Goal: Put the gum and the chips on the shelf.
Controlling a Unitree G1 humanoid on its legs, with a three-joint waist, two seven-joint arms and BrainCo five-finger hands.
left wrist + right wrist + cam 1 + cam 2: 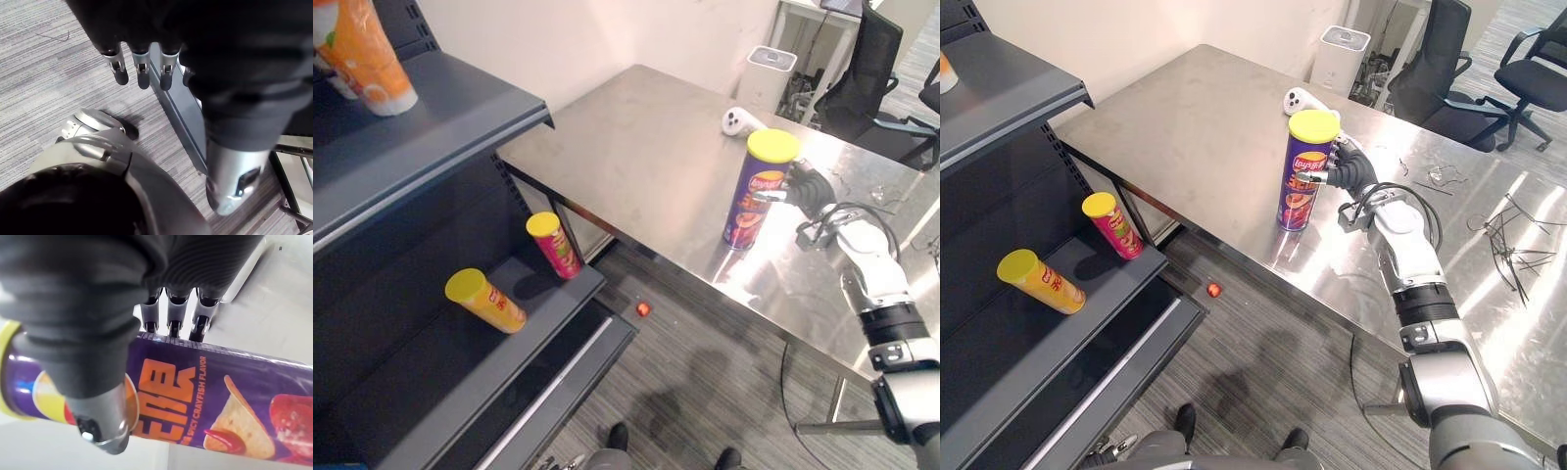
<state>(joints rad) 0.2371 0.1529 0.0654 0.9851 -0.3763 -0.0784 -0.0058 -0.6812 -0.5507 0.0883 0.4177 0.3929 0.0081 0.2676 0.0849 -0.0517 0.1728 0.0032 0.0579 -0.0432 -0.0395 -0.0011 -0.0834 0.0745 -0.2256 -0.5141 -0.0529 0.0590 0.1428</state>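
purple chips can (759, 191): upright on the worktop (636, 137), near its front edge; not on the shelf yet.
right hand (1349, 168): at the can's upper half. Fingers (173, 313) go round the far side and the thumb crosses the printed front, so it is wrapped on the can. Looks like a side grip that keeps the tube vertical for a lift.
left hand (142, 68): hangs idle over the floor, well away from the can, fingers loose and straight, holding nothing.
shelf (431, 382): dark metal, flat boards, well left of the can and lower. Needs a carry across the gap.
yellow can (487, 301): stands upright on the lower board, far left of the purple can.
pink can (554, 246): yellow lid, upright near the board's edge, between the yellow can and the purple can.
gum: cannot tell where it is.
small red thing (643, 308): on the floor, below and left of the can; too small to name.
white device (739, 120): just behind the can, rounded plastic.
materials: can is a glossy printed cylinder with a yellow plastic lid, probably slippery. Worktop is brushed steel and reflective.
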